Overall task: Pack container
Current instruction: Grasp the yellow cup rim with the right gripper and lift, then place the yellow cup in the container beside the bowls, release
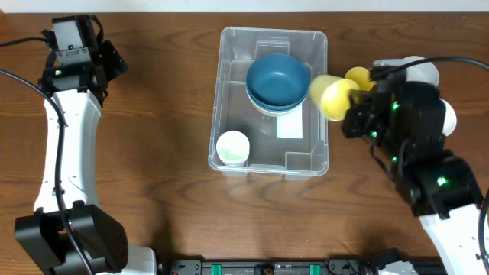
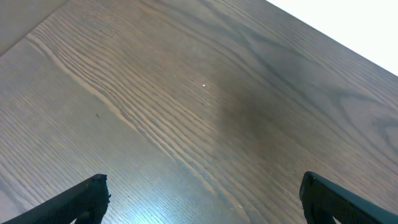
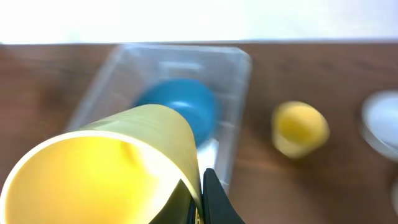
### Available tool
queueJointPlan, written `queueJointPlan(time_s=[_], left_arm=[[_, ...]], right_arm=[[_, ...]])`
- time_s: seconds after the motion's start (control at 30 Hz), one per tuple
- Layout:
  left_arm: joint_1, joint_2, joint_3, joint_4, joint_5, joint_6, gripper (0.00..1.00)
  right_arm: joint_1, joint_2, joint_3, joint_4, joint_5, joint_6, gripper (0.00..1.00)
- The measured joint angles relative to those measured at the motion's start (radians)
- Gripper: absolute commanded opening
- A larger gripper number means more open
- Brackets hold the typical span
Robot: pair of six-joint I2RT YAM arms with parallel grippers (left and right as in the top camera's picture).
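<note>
— Where's the container [image 1: 217, 114]?
— Mid-counter [image 1: 153, 99], open side up, long axis running far to near.
— And the arms?
— The right end effector [image 1: 353, 103] grips a tipped yellow cup [image 1: 330, 95] at its right rim; the left end effector [image 2: 200, 196] is spread wide.

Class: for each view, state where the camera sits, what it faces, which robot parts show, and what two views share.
Overhead: above the table, looking straight down at the container; both arms show.
Left wrist: on the left arm, facing bare wood; open left gripper fingertips show.
Right wrist: on the right arm, facing the container; right gripper pinching held yellow cup shows.
Shared: overhead and right wrist both show container, blue bowl, second yellow cup.
</note>
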Motion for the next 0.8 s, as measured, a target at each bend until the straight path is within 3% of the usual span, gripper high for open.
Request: queueJointPlan(time_s=[0.37,0.8], left_arm=[[0.0,0.0,0.0,0.0,0.0,0.0,0.98],[0.0,0.0,0.0,0.0,0.0,0.0,0.98]], right_arm=[[0.19,0.241,0.01,0.101,0.006,0.006,0.01],[0.259,0.559,0.299,-0.129,0.029,0.067,0.01]])
